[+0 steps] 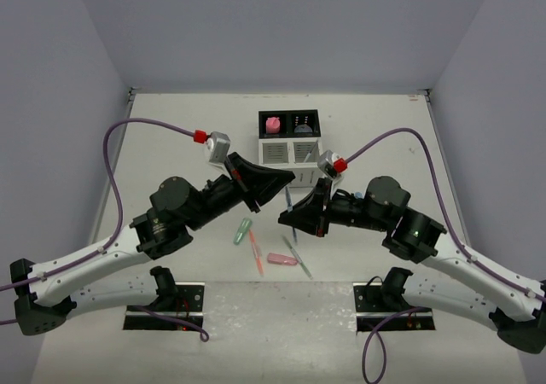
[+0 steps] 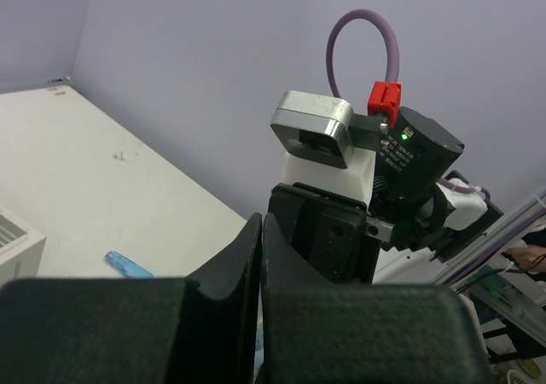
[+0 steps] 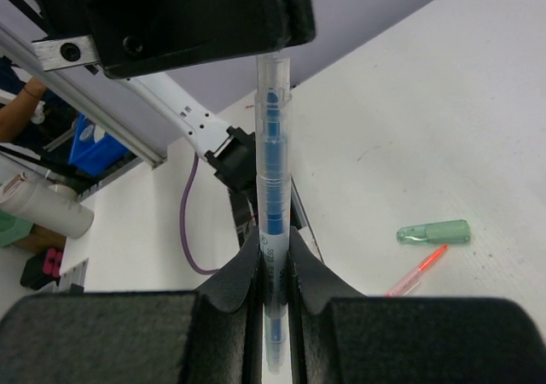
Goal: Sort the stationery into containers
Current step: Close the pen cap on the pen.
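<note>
My right gripper [image 1: 288, 217] is shut on a thin blue pen [image 1: 289, 201] and holds it above the table in front of the organizer [image 1: 288, 151]. In the right wrist view the blue pen [image 3: 273, 171] stands between the pads [image 3: 243, 269]. My left gripper [image 1: 287, 177] is shut and empty, just left of the pen's top; its fingers [image 2: 247, 256] are pressed together. The black bins hold a pink eraser [image 1: 273, 125] and a grey-blue puck [image 1: 300, 125]. A green marker [image 1: 243, 230], orange pen [image 1: 255, 253], pink marker [image 1: 281, 258] and grey pen [image 1: 298, 257] lie on the table.
The green marker [image 3: 433, 231] and the orange pen [image 3: 418, 270] show in the right wrist view. A blue marker [image 2: 128, 266] lies right of the organizer's white corner [image 2: 17, 241]. The right arm's wrist camera [image 2: 314, 130] is close in front of my left gripper.
</note>
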Robot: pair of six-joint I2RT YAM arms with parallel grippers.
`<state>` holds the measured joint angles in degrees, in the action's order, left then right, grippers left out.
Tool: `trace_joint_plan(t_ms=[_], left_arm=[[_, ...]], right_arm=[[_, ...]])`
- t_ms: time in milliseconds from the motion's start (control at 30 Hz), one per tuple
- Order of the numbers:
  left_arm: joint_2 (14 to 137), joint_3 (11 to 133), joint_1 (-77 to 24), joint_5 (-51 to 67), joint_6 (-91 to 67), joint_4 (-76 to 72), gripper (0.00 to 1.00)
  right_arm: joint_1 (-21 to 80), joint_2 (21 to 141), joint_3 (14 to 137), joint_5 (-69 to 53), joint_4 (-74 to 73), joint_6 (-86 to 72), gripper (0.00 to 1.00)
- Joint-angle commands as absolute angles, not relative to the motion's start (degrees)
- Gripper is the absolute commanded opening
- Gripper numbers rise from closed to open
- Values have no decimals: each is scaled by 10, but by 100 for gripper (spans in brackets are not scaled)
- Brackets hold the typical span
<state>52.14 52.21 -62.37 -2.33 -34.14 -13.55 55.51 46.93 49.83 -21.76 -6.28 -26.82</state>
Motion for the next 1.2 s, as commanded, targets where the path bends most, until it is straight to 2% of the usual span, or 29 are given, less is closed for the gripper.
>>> trace_joint_plan(t_ms=[0,300,633,767,833,900,1167], left_arm=[[531,504,-628,24,-360,-134,0],[541,473,-628,25,-377,-138,0],[513,491,-628,29,-354,-110,1],[488,530,-628,6,-327,-70,26],[480,550,-628,-27,-312,-50,48],[480,565,-627,-47,-302,-28,59],[507,598,-627,-130,-301,-11,60]], right_arm=[[554,477,564,-161,-63,-239,0],[554,504,630,-144,-85,-209,0],[554,502,601,-120,-76,-211,0],[554,500,579,-117,-74,-213,0],[555,502,572,-127,-73,-214,0],[554,504,564,-140,-72,-216,0],[555,503,555,-195,-61,-220,0]])
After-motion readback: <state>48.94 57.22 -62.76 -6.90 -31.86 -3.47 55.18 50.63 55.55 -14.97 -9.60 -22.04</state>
